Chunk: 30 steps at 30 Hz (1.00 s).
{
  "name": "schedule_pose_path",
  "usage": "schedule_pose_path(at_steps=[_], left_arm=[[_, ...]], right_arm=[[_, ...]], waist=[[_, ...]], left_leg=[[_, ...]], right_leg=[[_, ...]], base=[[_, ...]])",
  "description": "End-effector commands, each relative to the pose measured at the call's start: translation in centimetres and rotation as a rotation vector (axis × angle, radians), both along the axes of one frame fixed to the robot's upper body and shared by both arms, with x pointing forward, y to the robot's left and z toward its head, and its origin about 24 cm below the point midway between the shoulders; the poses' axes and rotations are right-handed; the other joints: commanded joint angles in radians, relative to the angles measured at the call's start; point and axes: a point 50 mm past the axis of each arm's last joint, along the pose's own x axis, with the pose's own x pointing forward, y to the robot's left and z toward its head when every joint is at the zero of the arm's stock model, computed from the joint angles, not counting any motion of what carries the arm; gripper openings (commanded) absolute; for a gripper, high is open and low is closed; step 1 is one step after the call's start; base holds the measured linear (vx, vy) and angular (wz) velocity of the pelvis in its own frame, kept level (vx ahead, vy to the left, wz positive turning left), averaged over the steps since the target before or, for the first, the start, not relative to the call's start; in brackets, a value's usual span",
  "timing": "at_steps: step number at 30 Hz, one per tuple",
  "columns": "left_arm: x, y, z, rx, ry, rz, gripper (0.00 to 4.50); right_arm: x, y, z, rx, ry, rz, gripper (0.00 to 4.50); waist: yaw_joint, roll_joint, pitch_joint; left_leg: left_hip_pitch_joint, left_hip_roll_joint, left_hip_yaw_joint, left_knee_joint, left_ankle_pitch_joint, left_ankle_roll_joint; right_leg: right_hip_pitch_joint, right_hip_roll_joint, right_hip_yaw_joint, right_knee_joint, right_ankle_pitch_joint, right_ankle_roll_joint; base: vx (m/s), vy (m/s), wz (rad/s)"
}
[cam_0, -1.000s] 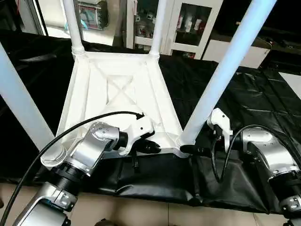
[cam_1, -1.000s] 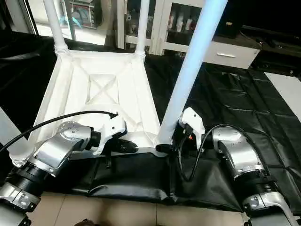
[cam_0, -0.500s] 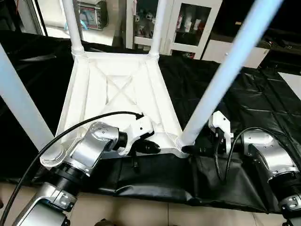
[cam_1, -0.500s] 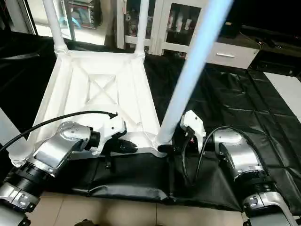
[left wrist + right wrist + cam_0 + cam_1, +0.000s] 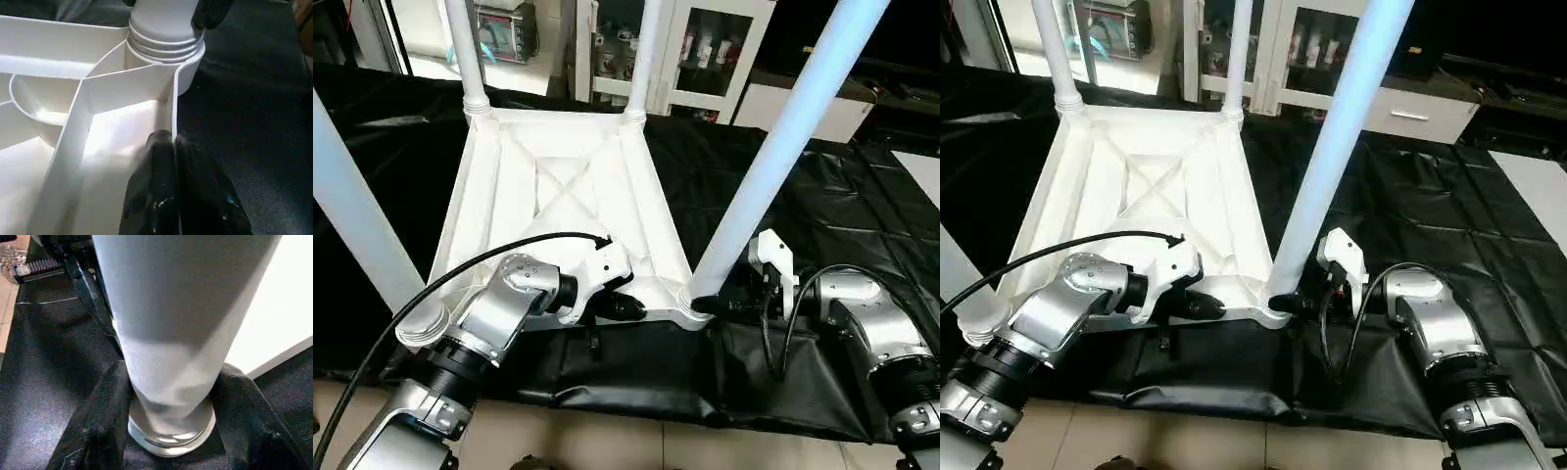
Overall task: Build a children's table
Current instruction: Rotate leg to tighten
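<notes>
Right pincer (image 5: 168,431) has its two black fingers (image 5: 100,426) on either side of the near right leg (image 5: 773,162), low down by the corner socket (image 5: 690,294), pressed against the tube and gripping it. Left pincer (image 5: 625,307) is closed narrow, its fingers pinching the thin wall of the near rim of the table top (image 5: 558,186), just beside that same socket. That top lies upside down on the worktop (image 5: 862,206), which is covered in black sheeting, with the X-ribbed underside facing up. Four white legs stand in the corner sockets: two far ones (image 5: 465,49) rising at the back, one near left (image 5: 352,215), and the gripped one leaning slightly rightwards.
</notes>
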Motion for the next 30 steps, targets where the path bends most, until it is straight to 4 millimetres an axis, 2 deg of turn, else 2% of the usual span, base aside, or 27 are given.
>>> schedule_pose_path(at_steps=[1,5,8,11,12,13,14,15,18,19,20,22,23,26,28,30], left_arm=[[-0.6,-1.4,0.7,-0.058,0.000,-0.079,0.00],[-0.6,-1.4,0.6,-0.056,-0.003,-0.069,0.00],[-0.3,-1.5,0.5,-0.053,-0.015,-0.047,0.00],[1.1,-1.9,0.4,-0.057,-0.051,0.108,0.00],[2.1,-2.4,0.3,-0.060,-0.065,0.226,0.00],[2.6,-2.7,0.3,-0.062,-0.068,0.284,0.00],[3.0,-3.0,0.3,-0.066,-0.065,0.344,0.00],[3.0,-3.0,0.3,-0.066,-0.065,0.344,0.00],[4.6,-4.5,0.4,-0.085,-0.075,0.549,0.00],[4.6,-4.5,0.4,-0.085,-0.075,0.549,0.00],[5.4,-5.3,0.8,-0.098,-0.118,0.648,0.00],[5.9,-5.9,1.1,-0.106,-0.150,0.692,0.00],[6.1,-6.2,1.3,-0.111,-0.163,0.707,0.00],[6.9,-6.7,2.3,-0.128,-0.213,0.761,0.00],[7.2,-6.6,2.7,-0.128,-0.235,0.768,0.00],[7.2,-6.4,2.6,-0.124,-0.235,0.762,0.00]], right_arm=[[-0.2,0.1,-0.1,0.009,0.023,0.028,2.05],[-0.3,0.1,-0.4,0.031,0.030,-0.004,2.04],[0.0,0.2,-0.5,0.058,0.031,-0.064,2.04],[1.2,0.2,-1.3,0.080,0.023,-0.313,2.04],[1.7,0.6,-1.8,0.094,0.026,-0.445,2.04],[2.0,0.9,-2.1,0.094,0.030,-0.510,2.04],[2.2,1.2,-2.4,0.085,0.032,-0.574,2.04],[2.2,1.2,-2.4,0.085,0.032,-0.574,2.04],[3.1,2.6,-3.7,0.024,0.038,-0.815,2.02],[3.1,2.6,-3.7,0.024,0.038,-0.815,2.02],[3.4,3.7,-4.2,-0.014,0.028,-0.902,2.02],[3.6,4.8,-4.6,0.003,0.046,-0.980,2.00],[3.7,5.3,-4.6,0.014,0.055,-0.996,2.00],[3.9,7.2,-4.4,0.027,0.033,-1.012,1.99],[4.2,8.2,-3.6,0.067,0.011,-0.993,1.99],[4.3,8.3,-3.3,0.076,-0.015,-0.985,1.99]], waist=[[-0.006,-0.007,-0.066],[-0.005,-0.006,-0.066],[-0.006,-0.007,-0.065],[-0.012,-0.004,-0.061],[-0.019,-0.005,-0.059],[-0.025,-0.008,-0.062],[-0.032,-0.006,-0.064],[-0.036,-0.008,-0.065],[-0.044,-0.009,-0.066],[-0.048,-0.008,-0.067],[-0.050,-0.009,-0.069],[-0.051,-0.007,-0.072],[-0.049,-0.010,-0.073],[-0.046,-0.010,-0.077],[-0.042,-0.011,-0.076],[-0.040,-0.015,-0.073]], left_leg=[[0.015,0.042,-0.014,-0.066,-0.128,0.071],[0.014,0.042,-0.014,-0.066,-0.122,0.072],[0.013,0.041,-0.015,-0.067,-0.134,0.067],[0.014,0.041,-0.016,-0.070,-0.170,0.044],[0.013,0.038,-0.018,-0.074,-0.195,0.023],[0.014,0.038,-0.021,-0.074,-0.206,0.000],[0.012,0.037,-0.023,-0.074,-0.205,-0.011],[0.011,0.036,-0.023,-0.074,-0.208,-0.010],[0.008,0.031,-0.021,-0.070,-0.194,0.007],[0.009,0.029,-0.020,-0.069,-0.192,0.005],[0.007,0.028,-0.020,-0.068,-0.175,0.008],[0.007,0.027,-0.020,-0.067,-0.165,0.015],[0.009,0.027,-0.021,-0.067,-0.155,0.019],[0.010,0.026,-0.016,-0.062,-0.083,0.067],[0.008,0.027,-0.014,-0.061,-0.062,0.095],[0.008,0.027,-0.013,-0.061,-0.081,0.104]], right_leg=[[0.050,-0.059,0.035,-0.061,-0.205,-0.227],[0.050,-0.059,0.035,-0.060,-0.195,-0.229],[0.051,-0.060,0.035,-0.063,-0.219,-0.223],[0.046,-0.060,0.035,-0.071,-0.278,-0.205],[0.045,-0.057,0.034,-0.076,-0.324,-0.188],[0.045,-0.060,0.032,-0.078,-0.349,-0.173],[0.046,-0.061,0.032,-0.077,-0.348,-0.169],[0.047,-0.060,0.031,-0.078,-0.348,-0.167],[0.046,-0.059,0.033,-0.081,-0.332,-0.165],[0.044,-0.058,0.032,-0.083,-0.336,-0.159],[0.045,-0.057,0.032,-0.081,-0.317,-0.159],[0.045,-0.056,0.032,-0.077,-0.283,-0.161],[0.048,-0.056,0.031,-0.075,-0.261,-0.163],[0.050,-0.053,0.032,-0.060,-0.116,-0.198],[0.054,-0.055,0.032,-0.057,-0.078,-0.213],[0.054,-0.057,0.032,-0.060,-0.102,-0.214]], base=[[0.000,0.000,0.00],[0.000,0.000,0.00],[0.000,0.000,0.00],[0.000,0.000,0.00],[0.000,0.000,0.00],[0.000,0.000,0.00],[0.000,0.000,0.00],[0.000,0.000,0.00],[0.000,0.000,0.00],[0.000,0.000,0.00],[0.000,0.000,0.00],[0.000,0.000,0.00],[0.000,0.000,0.00],[0.000,0.000,0.00],[0.000,0.000,0.00],[0.000,0.000,0.00]])
